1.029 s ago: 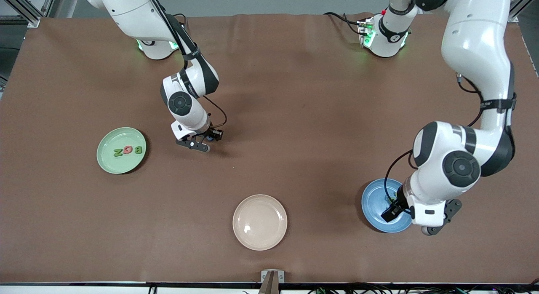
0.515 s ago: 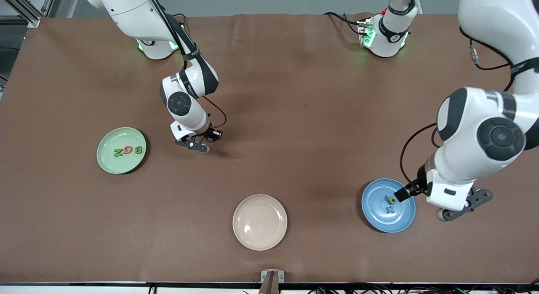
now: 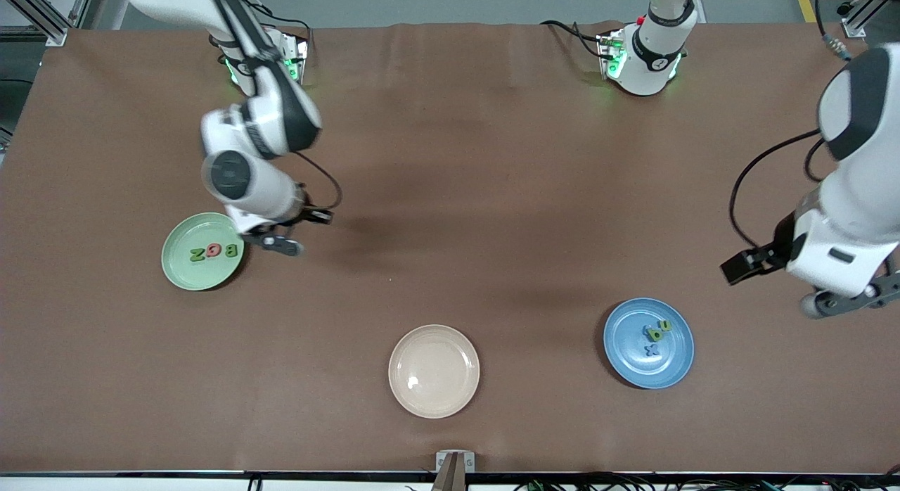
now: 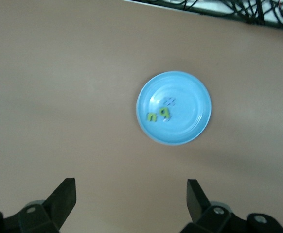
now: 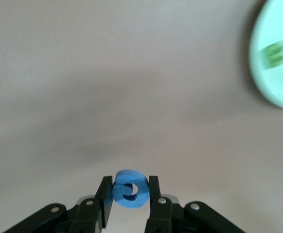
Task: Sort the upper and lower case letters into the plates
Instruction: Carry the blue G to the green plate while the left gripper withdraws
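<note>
Two plates already hold letters. Right hand [image 5: 127, 196] pinches the blue C [image 5: 128, 189] well above the bench, beside the mint plate [image 3: 184, 274] near the right arm's end. Step in hand, seemingly: carrying the capital to that plate; next move calls for centring over it, then releasing. Mint plate holds B, Q, Z. Blue plate [image 3: 675, 364], toward the front edge, holds x, p, n. Left hand [image 4: 131, 199] hangs spread and empty. Cream plate [image 3: 434, 392] is empty.

2 glossy white arms [image 3: 854, 217] with black joint bands, black cables, green-lit bases.
</note>
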